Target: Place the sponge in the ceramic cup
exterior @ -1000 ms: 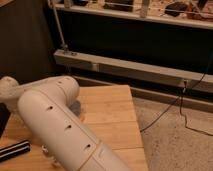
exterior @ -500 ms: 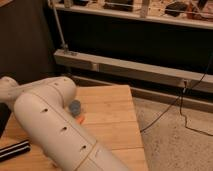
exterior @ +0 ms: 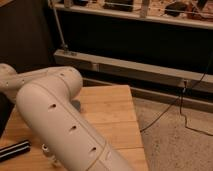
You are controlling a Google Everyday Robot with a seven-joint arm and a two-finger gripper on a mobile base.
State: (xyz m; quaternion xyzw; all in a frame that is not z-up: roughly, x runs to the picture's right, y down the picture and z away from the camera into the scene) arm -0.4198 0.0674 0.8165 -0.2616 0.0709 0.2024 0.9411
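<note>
My white arm (exterior: 55,125) fills the left and middle of the camera view, running from the bottom edge up to an elbow and then off to the left. The gripper is out of view. A small part of the blue-grey ceramic cup (exterior: 76,105) peeks out just right of the arm, standing on the wooden table (exterior: 107,112). The sponge is hidden or out of view.
A black bar (exterior: 12,150) lies at the table's lower left. The table's right edge drops to a speckled floor (exterior: 175,135) with a black cable (exterior: 177,112). A dark shelf unit with a metal rail (exterior: 130,70) stands behind the table.
The arm has shifted up and now covers more of the cup.
</note>
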